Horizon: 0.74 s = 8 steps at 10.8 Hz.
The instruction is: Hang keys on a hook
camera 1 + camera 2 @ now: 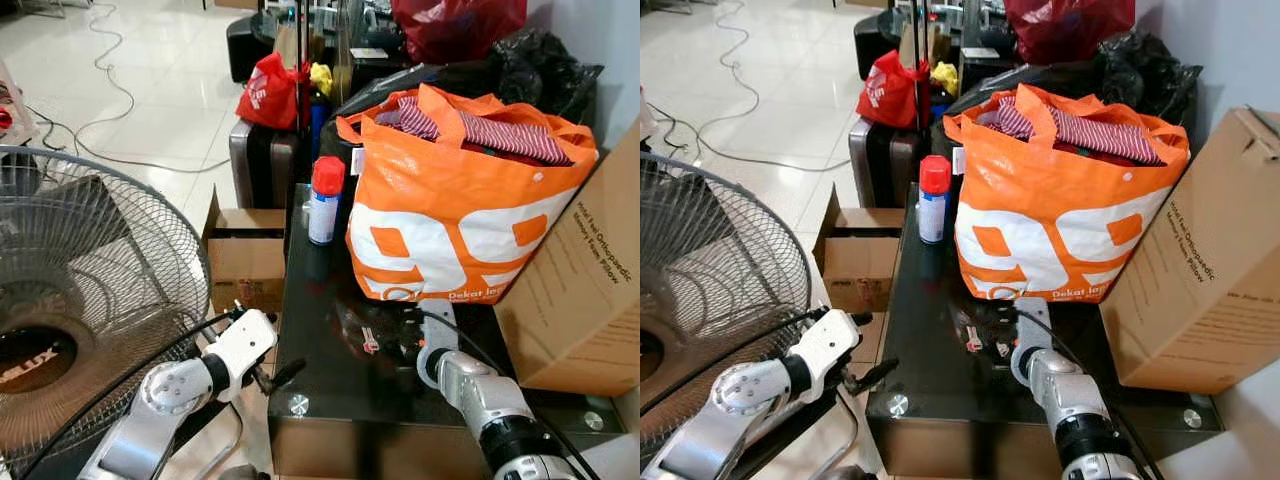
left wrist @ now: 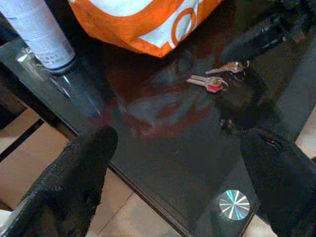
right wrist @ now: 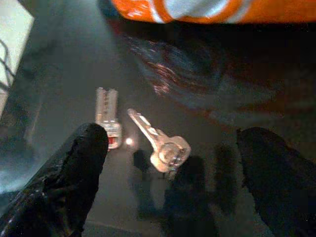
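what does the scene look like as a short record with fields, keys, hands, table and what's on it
keys: small silver keys, one with a red tag, lying on the table
table: black glossy glass table
right hand: right hand open, poised over the keys
left hand: left hand open, at the table's edge
on table: orange and white shopping bag; red-capped white spray can

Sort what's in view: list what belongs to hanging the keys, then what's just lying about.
Job:
keys on the glass table
right end effector, open above them

Lying about:
orange bag
spray can
cardboard box
fan
left end effector, open
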{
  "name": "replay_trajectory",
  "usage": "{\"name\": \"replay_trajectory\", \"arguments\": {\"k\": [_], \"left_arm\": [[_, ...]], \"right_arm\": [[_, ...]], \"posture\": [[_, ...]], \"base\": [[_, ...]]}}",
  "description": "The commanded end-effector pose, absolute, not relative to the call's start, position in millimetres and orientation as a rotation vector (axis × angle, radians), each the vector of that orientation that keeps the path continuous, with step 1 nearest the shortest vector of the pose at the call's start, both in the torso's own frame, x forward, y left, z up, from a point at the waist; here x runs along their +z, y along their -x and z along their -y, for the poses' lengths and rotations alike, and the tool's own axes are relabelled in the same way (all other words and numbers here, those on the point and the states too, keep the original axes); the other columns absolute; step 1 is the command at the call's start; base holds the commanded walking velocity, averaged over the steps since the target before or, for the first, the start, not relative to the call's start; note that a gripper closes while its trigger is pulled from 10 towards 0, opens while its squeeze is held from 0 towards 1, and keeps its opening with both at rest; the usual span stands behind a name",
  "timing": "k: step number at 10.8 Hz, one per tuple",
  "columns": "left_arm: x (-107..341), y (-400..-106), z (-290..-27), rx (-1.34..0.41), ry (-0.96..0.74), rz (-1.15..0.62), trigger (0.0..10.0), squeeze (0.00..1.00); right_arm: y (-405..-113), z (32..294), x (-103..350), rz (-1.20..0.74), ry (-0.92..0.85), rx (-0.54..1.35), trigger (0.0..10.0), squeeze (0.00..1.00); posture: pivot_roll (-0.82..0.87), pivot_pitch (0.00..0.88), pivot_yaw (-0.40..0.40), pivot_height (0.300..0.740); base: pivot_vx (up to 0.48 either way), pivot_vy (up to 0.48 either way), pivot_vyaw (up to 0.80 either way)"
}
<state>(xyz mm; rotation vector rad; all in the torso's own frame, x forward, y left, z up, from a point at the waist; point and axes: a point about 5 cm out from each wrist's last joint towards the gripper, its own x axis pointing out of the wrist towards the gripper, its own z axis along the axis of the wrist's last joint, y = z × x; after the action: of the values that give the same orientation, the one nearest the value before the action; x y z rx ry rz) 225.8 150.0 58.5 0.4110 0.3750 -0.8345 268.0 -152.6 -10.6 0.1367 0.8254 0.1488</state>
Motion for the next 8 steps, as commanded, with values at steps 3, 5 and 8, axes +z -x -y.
{"name": "replay_trajectory", "arguments": {"k": [3, 5, 8], "left_arm": [[66.8, -228.4, -145.5, -0.868, -0.416, -0.36, 10.0, 0.63], [68.6, -229.1, -144.1, -0.877, -0.414, -0.359, 10.0, 0.63], [68.3, -229.4, -141.2, -0.891, -0.402, -0.366, 10.0, 0.64]], "right_arm": [[-265.3, 161.8, -14.7, -0.877, -0.132, 0.098, 0.0, 0.0], [-263.3, 165.3, -14.6, -0.893, -0.195, 0.089, 0.0, 0.0], [-257.7, 161.2, -16.9, -0.923, -0.262, 0.116, 0.0, 0.0]], "posture": [[-0.01, 0.0, -0.043, 0.74], [-0.01, 0.0, -0.044, 0.74], [-0.02, 0.0, -0.044, 0.74]], "base": [[0.0, 0.0, 0.0], [0.0, 0.0, 0.0], [0.0, 0.0, 0.0]]}}
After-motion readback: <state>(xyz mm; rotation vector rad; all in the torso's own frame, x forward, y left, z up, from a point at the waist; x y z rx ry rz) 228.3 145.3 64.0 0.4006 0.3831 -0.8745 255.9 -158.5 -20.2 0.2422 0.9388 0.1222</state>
